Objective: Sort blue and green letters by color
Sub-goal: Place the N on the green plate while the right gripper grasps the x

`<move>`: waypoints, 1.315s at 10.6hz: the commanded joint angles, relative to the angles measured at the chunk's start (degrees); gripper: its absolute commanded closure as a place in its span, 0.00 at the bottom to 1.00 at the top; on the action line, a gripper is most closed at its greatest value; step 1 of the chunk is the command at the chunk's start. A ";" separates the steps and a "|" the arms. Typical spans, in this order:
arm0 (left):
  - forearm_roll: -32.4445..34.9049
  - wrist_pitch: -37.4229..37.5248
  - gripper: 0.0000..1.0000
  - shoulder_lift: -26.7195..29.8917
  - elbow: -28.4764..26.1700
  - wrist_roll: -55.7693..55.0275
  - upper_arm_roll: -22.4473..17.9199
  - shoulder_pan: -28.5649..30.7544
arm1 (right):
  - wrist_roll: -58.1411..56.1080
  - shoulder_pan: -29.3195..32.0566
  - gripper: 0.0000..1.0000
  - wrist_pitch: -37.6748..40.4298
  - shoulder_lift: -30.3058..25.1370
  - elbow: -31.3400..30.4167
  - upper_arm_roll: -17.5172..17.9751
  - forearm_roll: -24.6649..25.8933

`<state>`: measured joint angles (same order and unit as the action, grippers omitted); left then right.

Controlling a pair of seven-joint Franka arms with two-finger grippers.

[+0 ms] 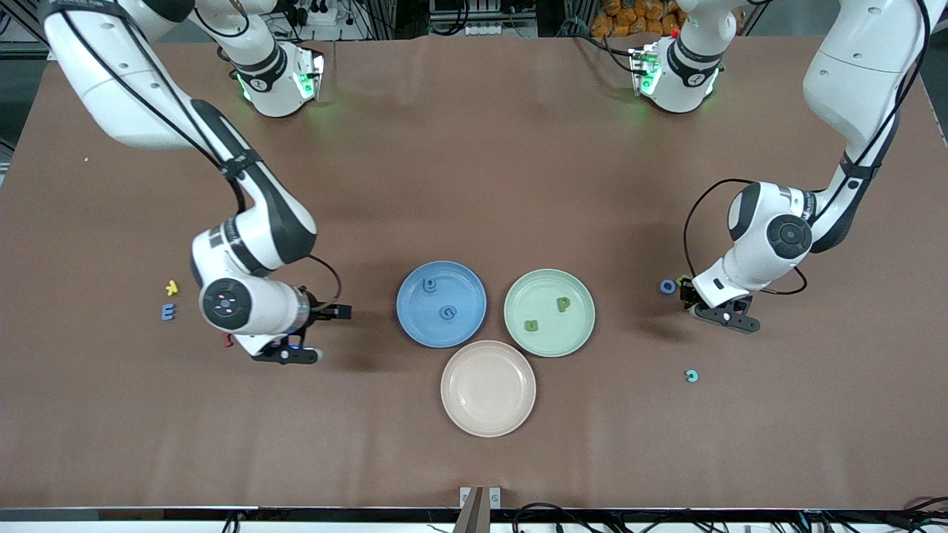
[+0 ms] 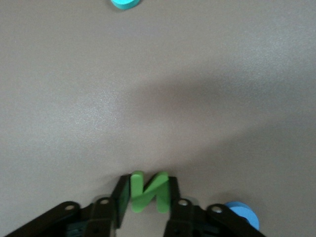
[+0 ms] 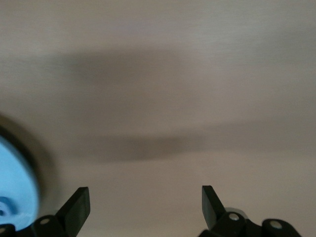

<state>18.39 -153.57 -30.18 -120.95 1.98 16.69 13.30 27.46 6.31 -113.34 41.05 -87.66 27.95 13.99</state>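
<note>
A green letter (image 2: 148, 191), shaped like an N, sits upright between the two fingers of the left gripper (image 2: 148, 197), which press against both of its sides at the left arm's end of the table (image 1: 474, 148). Just beside that gripper lies a blue ring letter (image 1: 668, 286), flat on the table. A teal letter (image 1: 692, 376) lies nearer to the front camera than both, well apart from them.

In the middle of the table a blue plate (image 1: 415, 314) holds two blue letters (image 1: 447, 312), and the green plate (image 1: 578, 326) beside it holds two green letters (image 1: 531, 325), a U and a P. A pink plate (image 1: 488, 388) lies nearer to the front camera, touching both.

The right gripper (image 3: 145, 205) hangs low over the table between the blue plate and a blue E (image 1: 169, 312); its fingers stand wide apart with nothing between them. A yellow letter (image 1: 172, 286) lies just beside the E, and a small red letter (image 1: 227, 340) peeks out beside the right gripper.
</note>
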 commanded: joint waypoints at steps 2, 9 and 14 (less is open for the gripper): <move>2.88 -0.50 0.97 1.87 -0.70 -0.66 0.27 0.58 | -2.67 9.39 0.00 -13.87 -10.71 -20.40 0.88 6.31; -6.15 11.00 0.99 5.48 6.32 -13.81 0.27 -10.81 | 9.90 23.89 0.00 -20.60 -16.87 -30.62 1.84 5.44; -11.52 17.34 0.98 3.12 15.11 -31.31 -2.19 -23.92 | 9.11 35.42 0.00 -36.58 -16.18 -41.26 1.84 5.44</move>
<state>10.14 -138.74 -25.23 -110.24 -23.63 16.64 -5.52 36.22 37.82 -143.64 26.07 -122.90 28.61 19.08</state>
